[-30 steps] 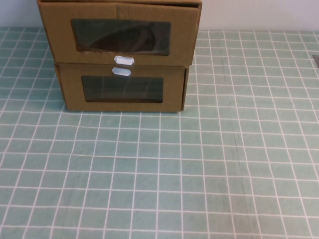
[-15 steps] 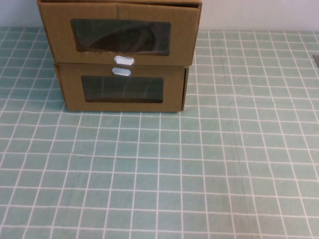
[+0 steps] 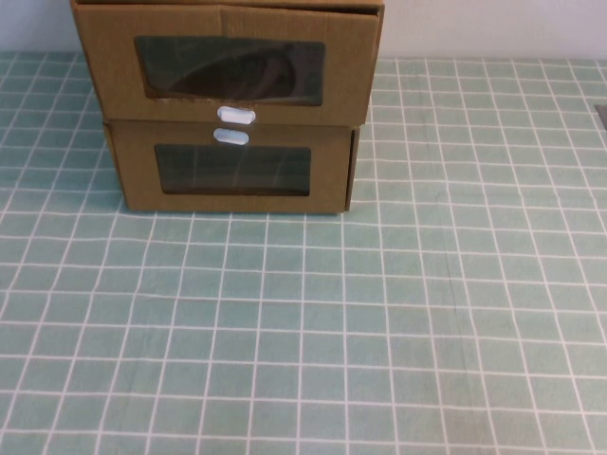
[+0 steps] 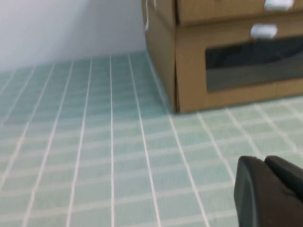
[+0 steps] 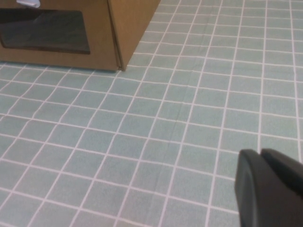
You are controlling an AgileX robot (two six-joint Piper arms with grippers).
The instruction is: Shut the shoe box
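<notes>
The shoe box (image 3: 228, 66) is the upper of two stacked cardboard boxes at the table's far left. It has a clear window with a white pull tab (image 3: 235, 115) below it, and its drawer front juts slightly past the box under it. Its lower edge also shows in the left wrist view (image 4: 218, 10). Neither gripper shows in the high view. My left gripper (image 4: 264, 161) is shut and empty, low over the mat, well short of the boxes. My right gripper (image 5: 260, 152) is shut and empty, over the mat to the right of the boxes.
The lower, narrower cardboard box (image 3: 232, 171) has its white tab (image 3: 230, 136) above its window; it also shows in the left wrist view (image 4: 189, 71) and the right wrist view (image 5: 102, 52). A green grid-patterned mat (image 3: 379, 332) covers the table. A pale wall (image 4: 61, 28) stands behind.
</notes>
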